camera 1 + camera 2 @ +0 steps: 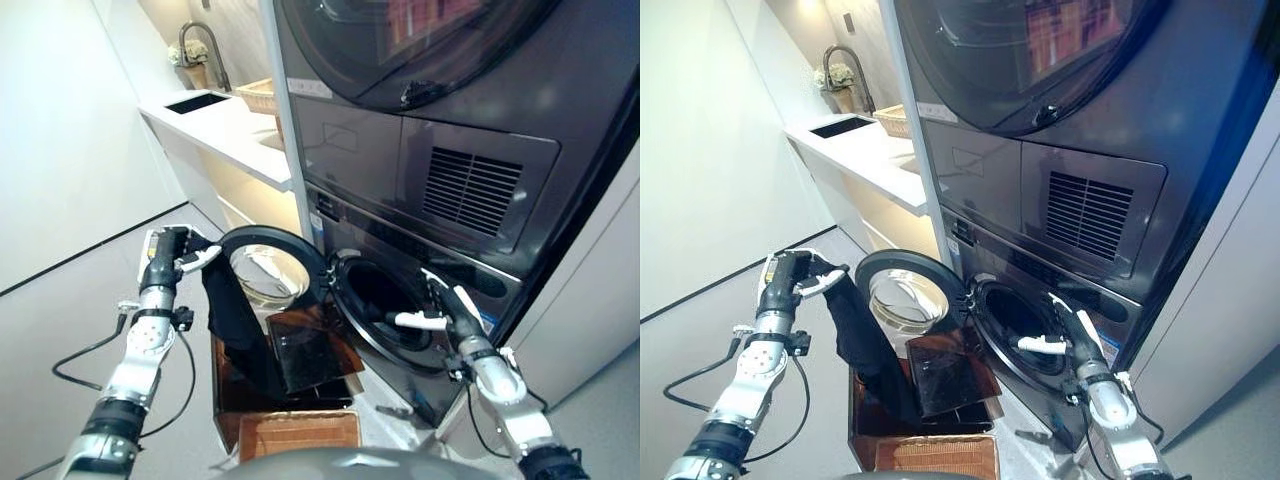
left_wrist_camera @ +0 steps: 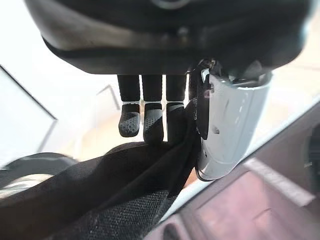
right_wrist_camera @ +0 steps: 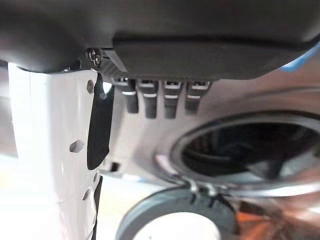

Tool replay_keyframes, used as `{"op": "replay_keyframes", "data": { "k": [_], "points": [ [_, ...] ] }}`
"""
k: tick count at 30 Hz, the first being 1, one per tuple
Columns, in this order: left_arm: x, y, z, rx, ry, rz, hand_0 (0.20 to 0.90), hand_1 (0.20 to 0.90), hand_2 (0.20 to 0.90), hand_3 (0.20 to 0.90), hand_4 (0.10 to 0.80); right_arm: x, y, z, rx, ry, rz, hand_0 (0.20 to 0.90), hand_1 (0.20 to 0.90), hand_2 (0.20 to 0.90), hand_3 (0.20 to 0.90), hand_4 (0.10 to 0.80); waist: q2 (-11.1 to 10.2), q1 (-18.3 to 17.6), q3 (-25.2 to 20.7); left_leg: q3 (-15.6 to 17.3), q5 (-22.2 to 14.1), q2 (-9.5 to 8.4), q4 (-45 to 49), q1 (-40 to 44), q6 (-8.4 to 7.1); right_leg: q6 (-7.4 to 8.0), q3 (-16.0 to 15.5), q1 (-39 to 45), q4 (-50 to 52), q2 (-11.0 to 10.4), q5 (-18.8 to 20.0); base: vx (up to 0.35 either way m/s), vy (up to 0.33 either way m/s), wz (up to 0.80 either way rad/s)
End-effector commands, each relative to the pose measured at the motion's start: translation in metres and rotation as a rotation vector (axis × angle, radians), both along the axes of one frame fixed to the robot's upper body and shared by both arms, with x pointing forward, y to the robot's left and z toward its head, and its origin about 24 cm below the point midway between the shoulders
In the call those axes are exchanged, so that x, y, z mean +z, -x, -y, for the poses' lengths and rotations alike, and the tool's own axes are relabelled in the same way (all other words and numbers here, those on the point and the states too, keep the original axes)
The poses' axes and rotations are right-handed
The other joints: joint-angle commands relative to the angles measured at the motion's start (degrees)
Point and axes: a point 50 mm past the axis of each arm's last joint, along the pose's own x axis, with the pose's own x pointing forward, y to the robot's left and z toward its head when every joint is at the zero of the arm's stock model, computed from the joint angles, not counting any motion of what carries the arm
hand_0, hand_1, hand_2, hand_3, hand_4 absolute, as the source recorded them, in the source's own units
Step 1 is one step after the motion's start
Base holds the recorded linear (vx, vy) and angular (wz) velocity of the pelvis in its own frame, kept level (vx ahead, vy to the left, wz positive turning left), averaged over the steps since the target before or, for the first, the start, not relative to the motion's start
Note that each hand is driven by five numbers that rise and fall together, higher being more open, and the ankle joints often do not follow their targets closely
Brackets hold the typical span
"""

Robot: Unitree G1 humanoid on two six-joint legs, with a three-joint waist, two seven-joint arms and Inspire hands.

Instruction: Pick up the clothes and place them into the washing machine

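open door (image 1: pixel 268 268) beside drum (image 1: pixel 385 295) — basket (image 1: pixel 300 432) below

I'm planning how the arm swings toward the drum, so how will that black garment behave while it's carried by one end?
Probably floppy: the black garment hangs limp from the left robot hand, trailing into the brown basket. Likely light, since a pinch at its top holds it. Its dangling end may snag on the open washer door beside it.

Stood on the pale floor (image 1: pixel 60 330): a brown translucent basket (image 1: pixel 300 385) before the washing machine (image 1: pixel 430 300), which rested on the same floor at the right. Lay beside the basket's near edge: a woven wicker basket (image 1: pixel 298 432).
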Motion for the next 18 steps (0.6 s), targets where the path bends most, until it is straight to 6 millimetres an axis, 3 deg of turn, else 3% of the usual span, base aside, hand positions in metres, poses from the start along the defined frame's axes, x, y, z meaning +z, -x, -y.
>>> {"op": "replay_keyframes", "data": {
  "k": [1, 5, 11, 18],
  "points": [
    [0.089, -0.017, -0.016, -0.011, 0.004, 0.421, 0.200, 0.200, 0.200, 0.200, 0.300, 0.040, -0.030, -0.039, 0.195, 0.006, 0.248, 0.900, 0.900, 0.900, 0.900, 0.800, -3.7, 1.0, -6.8, 0.7, -1.1, -2.61, 0.2, -1.1, -2.25, 2.71, -0.1, 8.3, -20.4, -0.6, 8.4, 0.000, 0.000, 0.00],
    [0.094, -0.019, -0.014, -0.032, 0.049, 0.447, 0.200, 0.200, 0.200, 0.200, 0.300, 0.039, -0.033, -0.051, 0.247, 0.012, 0.249, 0.900, 0.900, 0.900, 0.900, 0.800, -3.4, 1.1, -7.1, 0.5, -1.0, -2.49, 0.1, -1.2, -2.32, 2.66, -0.3, 8.5, -20.4, -0.5, 8.3, -0.008, -0.006, 0.00],
    [0.117, -0.026, -0.004, -0.103, 0.107, 0.533, 0.200, 0.200, 0.200, 0.200, 0.300, 0.035, -0.041, -0.080, 0.335, -0.033, 0.234, 0.900, 0.900, 0.900, 0.900, 0.800, -2.9, 1.6, -7.5, 0.1, -0.6, -2.40, -0.1, -1.4, -2.42, 2.59, -0.7, 8.6, -20.5, -0.5, 8.2, -0.019, -0.003, 0.05],
    [0.144, -0.025, 0.007, -0.204, 0.145, 0.636, 0.200, 0.200, 0.200, 0.200, 0.300, 0.051, -0.050, -0.109, 0.456, 0.017, 0.324, 0.900, 0.900, 0.900, 0.900, 0.800, -2.7, 2.1, -7.7, -0.6, -0.5, -2.54, -0.2, -1.6, -2.46, 2.54, -1.5, 9.0, -20.2, -0.6, 8.0, -0.012, 0.001, 0.04]
  ]
}}
